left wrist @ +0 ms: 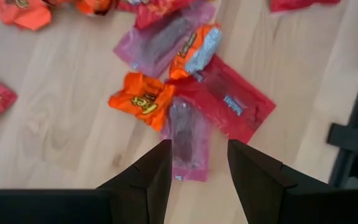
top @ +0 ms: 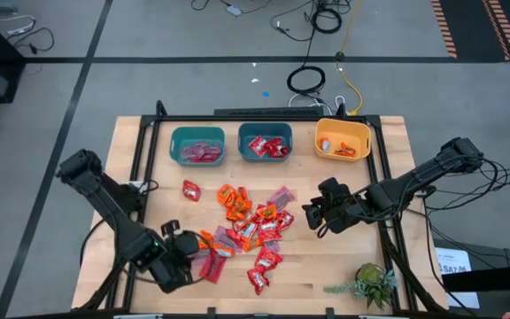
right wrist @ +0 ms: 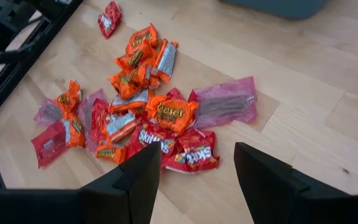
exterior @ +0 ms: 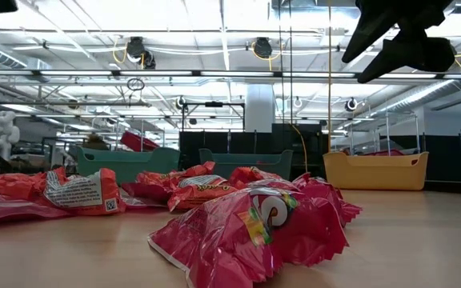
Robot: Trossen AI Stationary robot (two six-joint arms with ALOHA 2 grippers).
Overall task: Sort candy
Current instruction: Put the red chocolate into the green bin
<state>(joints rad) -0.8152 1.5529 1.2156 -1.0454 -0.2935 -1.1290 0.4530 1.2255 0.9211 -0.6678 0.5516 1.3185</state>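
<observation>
**Both grippers hang open over the loose candy**

High view: The candy point(top: 248, 226) lies scattered on the middle of the wooden table point(top: 326, 266), red, orange and mauve wrappers in a loose heap. Along the far edge stand 3 bins: a teal bin point(top: 197, 146) with mauve pieces, a second teal bin point(top: 266, 144) with red pieces, and a yellow bin point(top: 343, 140) with a few orange pieces. The left gripper point(top: 190, 252) is at the heap's near-left fringe. The right gripper point(top: 319, 214) is just right of the heap. A small plant point(top: 372, 283) sits at the near-right corner.

Low view: Red wrappers fill the foreground, the nearest a crumpled red pack point(exterior: 254, 228). The 3 bins line up behind them. The right gripper point(exterior: 398, 36) hangs at the upper right, off the table.

Left wrist view: The left gripper point(left wrist: 197, 168) has its jaws spread, with nothing pinched between them. Below the gap lies a mauve pack point(left wrist: 188, 134), beside an orange pack point(left wrist: 143, 101) and a long red pack point(left wrist: 229, 106).

Right wrist view: The right gripper point(right wrist: 197, 171) also has its jaws spread and empty. It is above the table near the heap's edge, where 2 red packs point(right wrist: 191, 152) lie closest to it and a mauve pack point(right wrist: 225, 102) lies farther off.
</observation>
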